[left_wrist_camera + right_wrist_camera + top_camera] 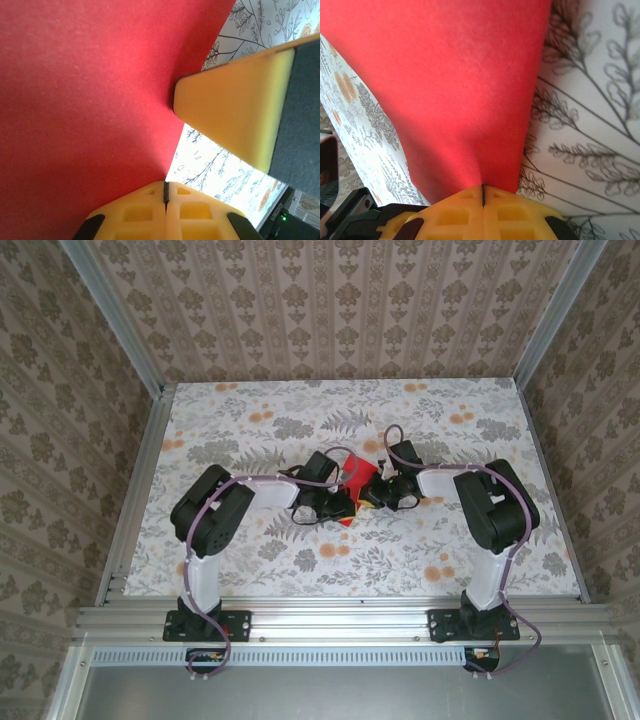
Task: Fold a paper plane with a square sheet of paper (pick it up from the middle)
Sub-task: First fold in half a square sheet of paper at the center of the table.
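**Top external.** Two arms converge at the middle of the floral-printed table (250, 430). Between them is a thin, bright red sheet of paper (358, 478), bent, with the left gripper (338, 502) and right gripper (374, 492) at opposite sides.

**Left wrist.** The left gripper (165, 189), with yellow waffle-ribbed fingers, is clenched on the sheet's (85, 110) matte, faintly grainy edge. A wedge-shaped yellow finger (235, 115) of the other gripper sits at the sheet's edge.

**Right wrist.** The right gripper (483, 190) is pressed together on the sheet (455, 85), which fans smoothly upward over the leaf-patterned table (590, 125).
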Controlling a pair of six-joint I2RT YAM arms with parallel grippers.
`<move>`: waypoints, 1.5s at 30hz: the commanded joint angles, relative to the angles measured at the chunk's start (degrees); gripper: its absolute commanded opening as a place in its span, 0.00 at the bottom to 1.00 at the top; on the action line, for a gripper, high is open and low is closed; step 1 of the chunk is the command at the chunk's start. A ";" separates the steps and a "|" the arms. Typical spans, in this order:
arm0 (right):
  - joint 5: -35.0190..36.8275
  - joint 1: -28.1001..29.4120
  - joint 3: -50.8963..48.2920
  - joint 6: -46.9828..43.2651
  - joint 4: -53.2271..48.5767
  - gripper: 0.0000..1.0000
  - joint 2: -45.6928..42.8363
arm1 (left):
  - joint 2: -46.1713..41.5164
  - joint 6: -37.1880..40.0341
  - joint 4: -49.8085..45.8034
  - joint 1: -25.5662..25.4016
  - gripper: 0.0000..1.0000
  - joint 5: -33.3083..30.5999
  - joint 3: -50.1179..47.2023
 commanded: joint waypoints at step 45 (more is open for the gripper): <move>7.12 -12.92 13.53 -7.80 -5.44 0.08 0.03 | 0.23 3.43 -14.84 -0.59 0.00 -3.39 -1.06</move>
